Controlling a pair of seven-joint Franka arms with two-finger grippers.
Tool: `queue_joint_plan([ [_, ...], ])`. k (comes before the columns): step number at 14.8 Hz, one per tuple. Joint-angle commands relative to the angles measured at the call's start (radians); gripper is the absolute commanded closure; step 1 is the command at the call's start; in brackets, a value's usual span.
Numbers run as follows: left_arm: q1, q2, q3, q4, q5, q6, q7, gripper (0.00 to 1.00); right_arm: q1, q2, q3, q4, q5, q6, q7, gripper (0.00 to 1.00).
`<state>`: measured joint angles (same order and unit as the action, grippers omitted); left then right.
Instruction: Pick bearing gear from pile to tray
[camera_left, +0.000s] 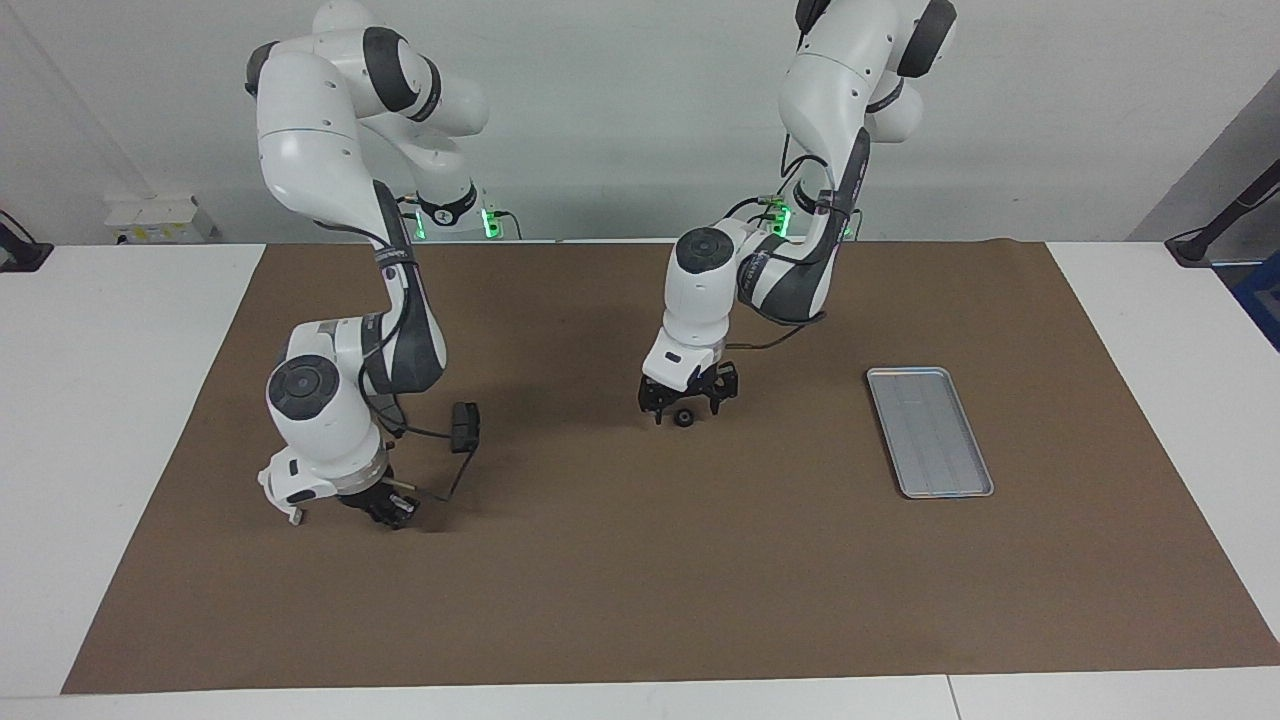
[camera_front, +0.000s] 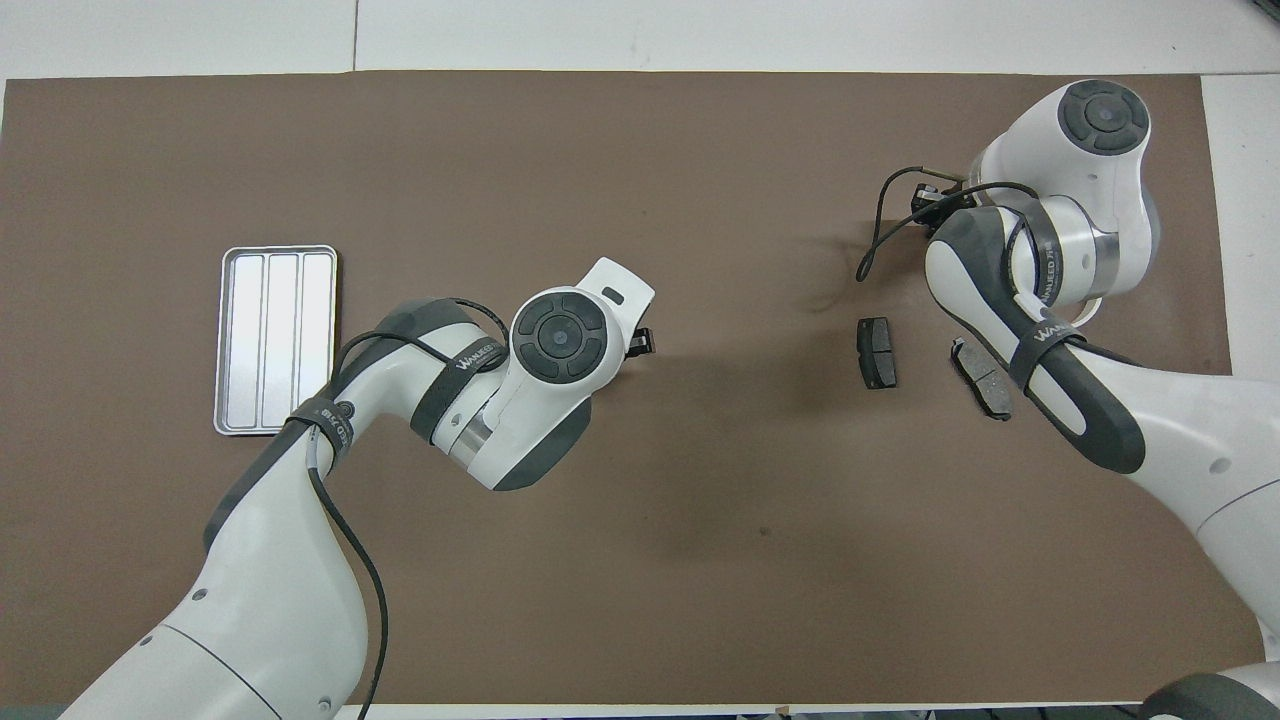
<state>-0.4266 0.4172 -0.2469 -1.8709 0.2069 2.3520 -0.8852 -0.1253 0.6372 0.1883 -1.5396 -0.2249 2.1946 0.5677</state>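
Two arms work: the left gripper (camera_left: 688, 403), fingers apart, straddles the black bearing gear (camera_left: 685, 417) on the mat. The tray (camera_left: 930, 432) lies well apart toward that arm's end. The right gripper (camera_left: 390, 512), closed, sits low near the pads.

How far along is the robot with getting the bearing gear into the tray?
Nothing is delivered yet: the tray holds nothing. In hand: the left gripper is low on the mat, open, straddling the small black gear at mid-table, not yet gripping it. The right gripper is shut, low on the mat near the dark pads. Left: grip, lift, carry to the tray, release.
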Motion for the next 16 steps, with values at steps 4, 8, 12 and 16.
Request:
queue_joint_plan([
  [4,0.0,-0.021,-0.002,-0.048,0.016,0.024,-0.023,0.01,-0.008,0.013,0.013,0.012,-0.031,-0.047,0.014,1.0],
  [8,0.0,-0.014,0.0,-0.044,0.014,0.026,-0.02,0.01,0.012,-0.071,0.022,0.084,-0.027,-0.277,-0.038,1.0],
  [12,0.008,0.0,-0.005,-0.037,0.017,0.003,-0.011,0.03,0.015,-0.187,0.088,0.085,-0.021,-0.426,-0.069,1.0],
  [16,0.008,0.011,-0.006,-0.03,0.017,-0.007,0.005,0.03,0.036,-0.261,0.129,0.088,-0.013,-0.501,-0.068,1.0],
])
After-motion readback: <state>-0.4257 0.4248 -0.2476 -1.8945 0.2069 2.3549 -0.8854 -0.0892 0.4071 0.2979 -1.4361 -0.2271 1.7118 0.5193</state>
